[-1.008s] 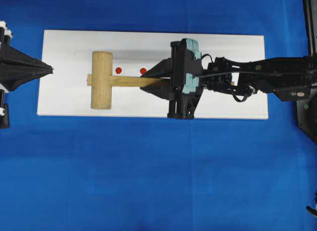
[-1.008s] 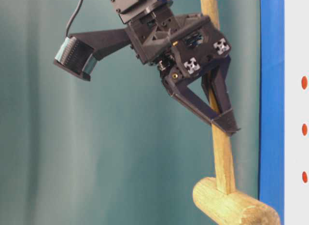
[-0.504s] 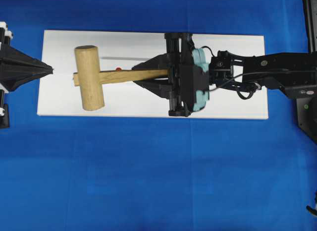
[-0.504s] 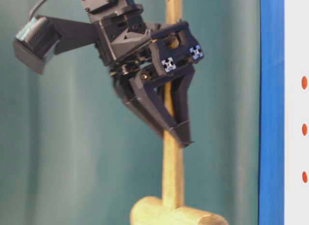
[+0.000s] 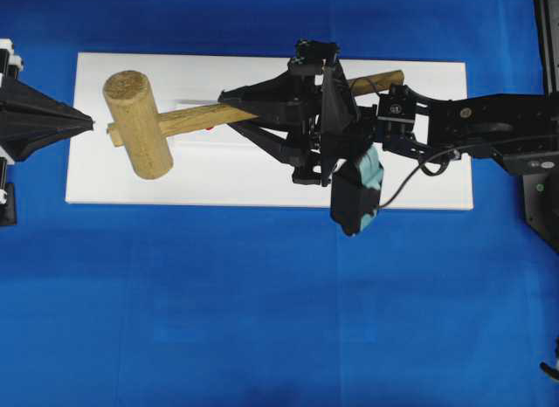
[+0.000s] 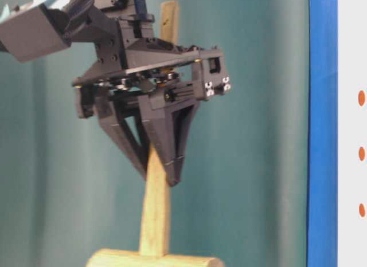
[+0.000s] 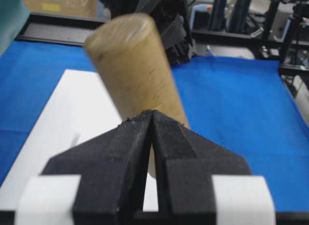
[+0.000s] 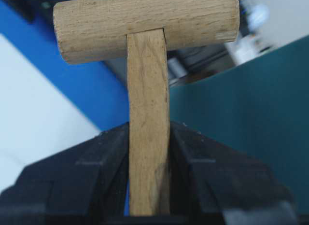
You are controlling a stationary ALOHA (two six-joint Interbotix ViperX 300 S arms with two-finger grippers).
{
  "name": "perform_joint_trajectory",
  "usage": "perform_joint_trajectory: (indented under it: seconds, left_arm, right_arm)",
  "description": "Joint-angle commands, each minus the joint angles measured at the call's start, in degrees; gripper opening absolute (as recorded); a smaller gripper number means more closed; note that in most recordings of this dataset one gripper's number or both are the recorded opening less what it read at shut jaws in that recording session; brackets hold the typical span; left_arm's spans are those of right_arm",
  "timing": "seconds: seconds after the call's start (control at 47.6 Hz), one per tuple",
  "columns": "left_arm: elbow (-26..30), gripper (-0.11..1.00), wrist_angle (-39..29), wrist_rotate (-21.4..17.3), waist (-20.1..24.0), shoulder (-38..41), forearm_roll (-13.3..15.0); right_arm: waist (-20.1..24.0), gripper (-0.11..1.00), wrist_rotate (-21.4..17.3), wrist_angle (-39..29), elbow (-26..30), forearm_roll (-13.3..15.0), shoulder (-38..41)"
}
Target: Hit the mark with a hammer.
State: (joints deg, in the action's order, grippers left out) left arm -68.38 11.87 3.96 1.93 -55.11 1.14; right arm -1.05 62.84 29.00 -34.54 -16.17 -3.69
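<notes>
hammer (image 5: 140, 123): raised over white board (image 5: 419, 175), head at 9 o'clock
right gripper (image 5: 229, 99): fingers pinching handle mid-length
left gripper (image 7: 153, 119): fingers pressed together, idle
handling: stiff wood, head-heavy; a grip nearer the handle end would likely swing harder
hidden: marks mostly covered, one red speck (image 5: 210, 127) under handle

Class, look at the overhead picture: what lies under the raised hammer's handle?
Under the hammer handle lies the white board, with part of a red mark peeking out. Any other marks are covered by the handle and the right gripper.
</notes>
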Motion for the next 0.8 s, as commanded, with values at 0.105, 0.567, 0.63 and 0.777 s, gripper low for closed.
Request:
perform_joint_trajectory:
  seconds: [0.105, 0.567, 0.63, 0.777]
  left_arm:
    - [0.4, 0.00, 0.4, 0.2, 0.1, 0.2, 0.1]
    - [0.4, 0.01, 1.9, 5.2, 0.4, 0.2, 0.2]
    - [0.4, 0.05, 2.0, 5.7, 0.5, 0.2, 0.2]
    - [0.4, 0.44, 2.7, 8.0, 1.3, 0.1, 0.2]
  right_arm:
    - [0.2, 0.09, 3.6, 1.8, 0.8, -1.7, -1.9]
    - [0.3, 0.09, 3.8, 0.5, 0.4, -2.3, -1.8]
    - [0.3, 0.09, 3.8, 0.5, 0.4, -2.3, -1.8]
    - [0.4, 0.09, 3.8, 0.5, 0.4, -2.3, -1.8]
